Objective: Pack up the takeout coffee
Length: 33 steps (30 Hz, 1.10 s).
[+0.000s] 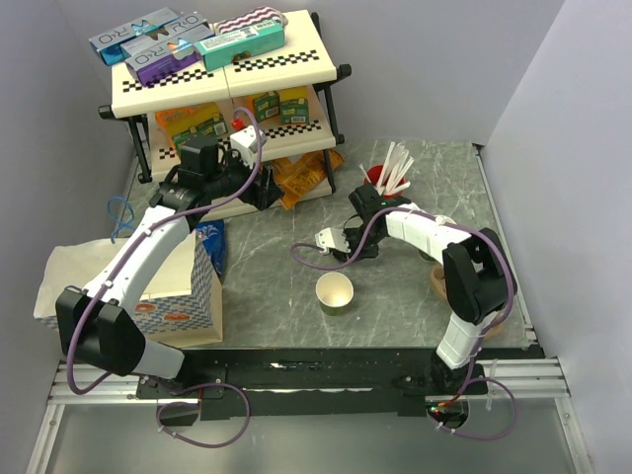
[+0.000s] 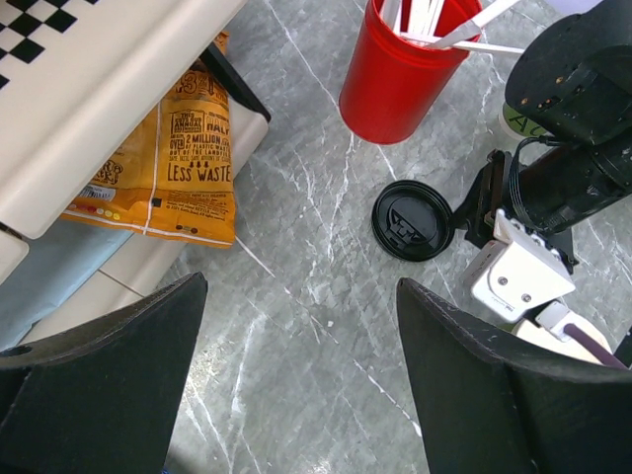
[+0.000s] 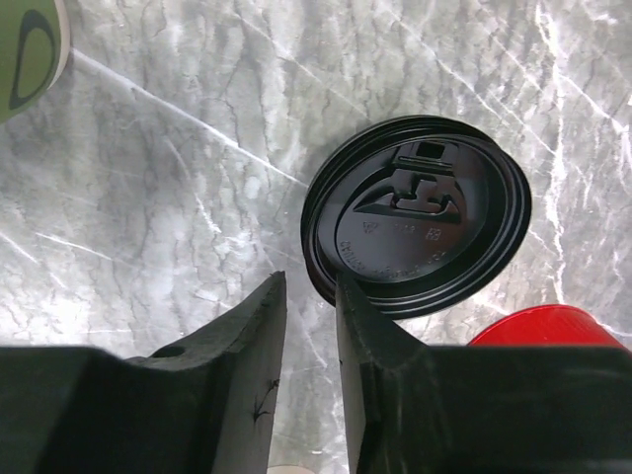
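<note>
- green cup [image 1: 335, 293]: stands upright and uncovered on the grey marble table [image 1: 267, 306], near the front edge, cream inside showing; just forward of the right gripper.
- black lid [image 3: 415, 227]: lies flat on the marble, apart from the green cup, between it and the red cup; covered by the right wrist in the top view, plain to see from both wrist cameras.
- right gripper [image 3: 308, 286]: hangs low over the table, fingers a narrow slit apart with marble showing through the slit; pinches nothing that can be seen. Tip of one finger right at the lid's rim; cannot tell whether touching or just above.
- left gripper [image 2: 301, 281]: spread wide, hovers over bare marble beside the shelf rack, well apart from lid and cup.
- red cup [image 2: 400, 79]: upright, holds white sticks [image 1: 397, 163]; just behind the lid, near it but not touching.
- in the way: the right arm's own wrist, lying across the stretch between red cup and green cup and crowding the lid on one side; the red cup closes off the far side.
- shelf rack [image 1: 222, 89]: back left, three tiers, the upper two with checkered edges; boxes [image 1: 188, 44] lying on top, more packets on the middle tier.
- orange snack bag [image 2: 188, 148]: lies on the rack's bottom shelf, sticking out over its front edge.
- checkered box [image 1: 193, 286]: blue and white, front left, partly under the left arm, well apart from the green cup.
</note>
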Motion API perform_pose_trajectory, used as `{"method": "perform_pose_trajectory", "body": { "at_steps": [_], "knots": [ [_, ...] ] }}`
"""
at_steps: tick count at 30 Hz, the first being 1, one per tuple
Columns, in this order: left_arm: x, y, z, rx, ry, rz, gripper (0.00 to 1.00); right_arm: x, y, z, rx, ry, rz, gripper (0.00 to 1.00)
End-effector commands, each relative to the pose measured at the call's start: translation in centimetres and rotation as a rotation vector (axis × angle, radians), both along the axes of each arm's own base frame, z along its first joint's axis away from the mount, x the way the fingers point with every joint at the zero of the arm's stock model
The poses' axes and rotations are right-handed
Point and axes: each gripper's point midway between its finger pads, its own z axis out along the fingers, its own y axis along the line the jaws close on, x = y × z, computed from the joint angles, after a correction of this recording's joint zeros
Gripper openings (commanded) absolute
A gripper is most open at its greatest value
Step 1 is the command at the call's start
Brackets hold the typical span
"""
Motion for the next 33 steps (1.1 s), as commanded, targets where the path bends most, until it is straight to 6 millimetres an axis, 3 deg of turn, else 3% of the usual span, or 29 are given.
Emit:
{"method": "perform_pose_trajectory", "body": {
  "at_steps": [1, 14, 23, 33],
  "knots": [
    [0.2, -0.6, 2.3, -0.037, -0.058, -0.02, 0.84, 1.6, 1.0, 2.0, 0.051, -0.074, 0.031, 0.35],
    [0.1, -0.4, 2.0, -0.024, -0.059, -0.014, 0.84, 1.0, 0.9, 0.6, 0.006, -0.007, 0.071, 0.33],
    [0.3, -0.5, 1.8, -0.027, -0.053, -0.015, 0.85, 0.3, 1.2, 1.4, 0.033, 0.021, 0.072, 0.38],
    [0.4, -0.5, 1.7, -0.022, -0.049, -0.015, 0.85, 1.0, 1.5, 0.4, 0.019, 0.033, 0.06, 0.38]
  ]
}}
